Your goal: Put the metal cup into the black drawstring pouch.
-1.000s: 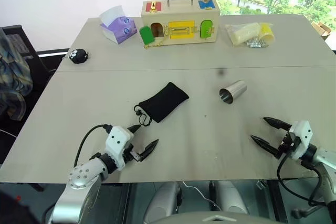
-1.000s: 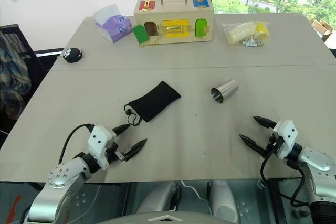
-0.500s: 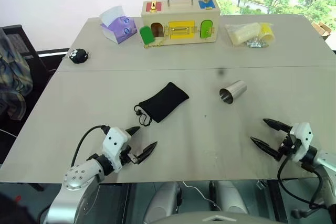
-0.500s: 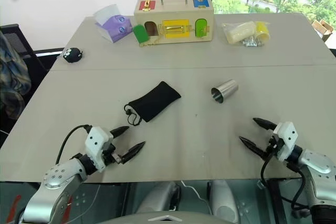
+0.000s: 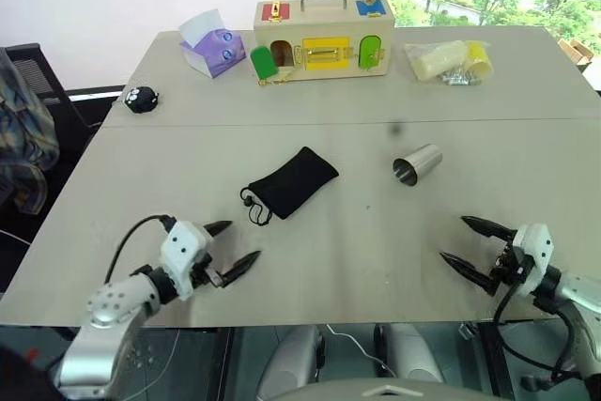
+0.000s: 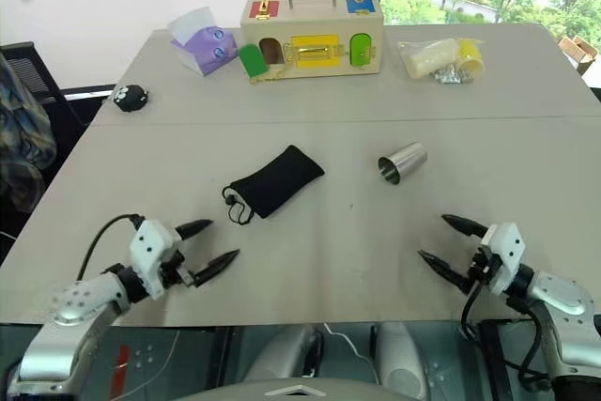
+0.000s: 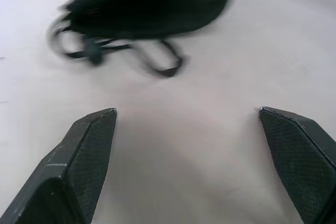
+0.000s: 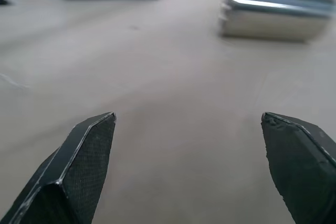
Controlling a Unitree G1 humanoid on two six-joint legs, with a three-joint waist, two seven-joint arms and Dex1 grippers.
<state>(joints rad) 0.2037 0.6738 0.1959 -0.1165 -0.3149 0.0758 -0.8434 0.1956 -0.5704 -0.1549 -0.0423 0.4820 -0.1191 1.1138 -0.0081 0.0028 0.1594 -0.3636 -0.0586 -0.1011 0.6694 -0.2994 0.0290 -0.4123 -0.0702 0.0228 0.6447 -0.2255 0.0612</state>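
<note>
The metal cup (image 5: 417, 164) lies on its side right of the table's middle, its mouth facing the near left. The black drawstring pouch (image 5: 292, 181) lies flat at the middle, its cord (image 5: 252, 208) trailing from the near-left end. My left gripper (image 5: 231, 244) is open near the front edge, left of and nearer than the pouch, holding nothing. My right gripper (image 5: 463, 242) is open at the front right, nearer than the cup, also holding nothing. Ahead of the open left fingers the left wrist view has the pouch (image 7: 149, 1). Ahead of the right ones the right wrist view has the cup (image 8: 278, 9).
At the table's far side stand a wooden lock box (image 5: 320, 41), a purple tissue box (image 5: 212, 45) and a clear bag with yellow contents (image 5: 449, 61). A small round black toy (image 5: 141, 100) sits at the far left. A dark chair (image 5: 28, 129) stands beside the table's left edge.
My left gripper has moved left, farther from the pouch. My right gripper has drawn left and back toward the front edge. Cup and pouch have not moved.
</note>
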